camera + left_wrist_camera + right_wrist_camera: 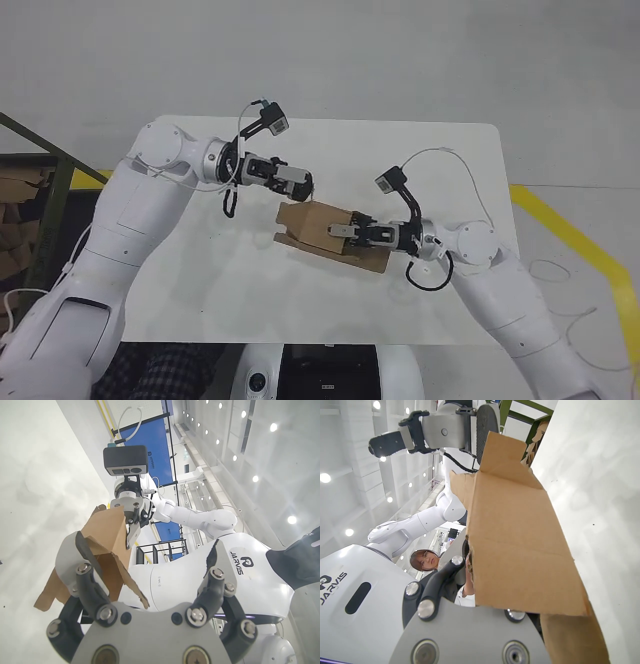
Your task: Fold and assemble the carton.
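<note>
A brown carton [322, 228], partly erected with loose end flaps, is held up above the middle of the white table [440, 160]. My right gripper [343, 232] lies over its top panel from the right, shut on a carton wall. The left wrist view shows that gripper [128, 536] with one finger outside the carton [107, 530] edge and the other hidden behind the cardboard. My left gripper [303, 187] is at the carton's far left end. It is open, jaws wide, and one of its fingers [83, 552] touches an end flap. The carton [515, 540] covers one of the right gripper's own fingers in the right wrist view.
A green metal frame [40, 160] with cardboard scraps stands off the table's left side. A yellow floor line [560, 215] runs to the right. Bare table surface lies beyond and in front of the carton.
</note>
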### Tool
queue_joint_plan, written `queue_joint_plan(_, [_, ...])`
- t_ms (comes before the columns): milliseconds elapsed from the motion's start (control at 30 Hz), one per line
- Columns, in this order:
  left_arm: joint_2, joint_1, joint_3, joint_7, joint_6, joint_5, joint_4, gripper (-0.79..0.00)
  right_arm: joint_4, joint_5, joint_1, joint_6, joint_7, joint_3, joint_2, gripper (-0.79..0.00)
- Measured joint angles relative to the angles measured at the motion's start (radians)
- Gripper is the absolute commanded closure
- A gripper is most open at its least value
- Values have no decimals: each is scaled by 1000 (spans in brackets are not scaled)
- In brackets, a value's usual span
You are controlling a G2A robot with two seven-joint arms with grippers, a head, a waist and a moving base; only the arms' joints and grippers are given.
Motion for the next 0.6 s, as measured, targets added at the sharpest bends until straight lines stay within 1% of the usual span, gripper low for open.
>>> queue_joint_plan(267, [-7,-10,11,-4,-10,-1,-4,-785,2,-4,8,0,-5,-28,-8,0])
queue_joint_plan(600, [1,9,-20,4,-8,25,6,-785,27,3,0,-9,-30,28,1,0])
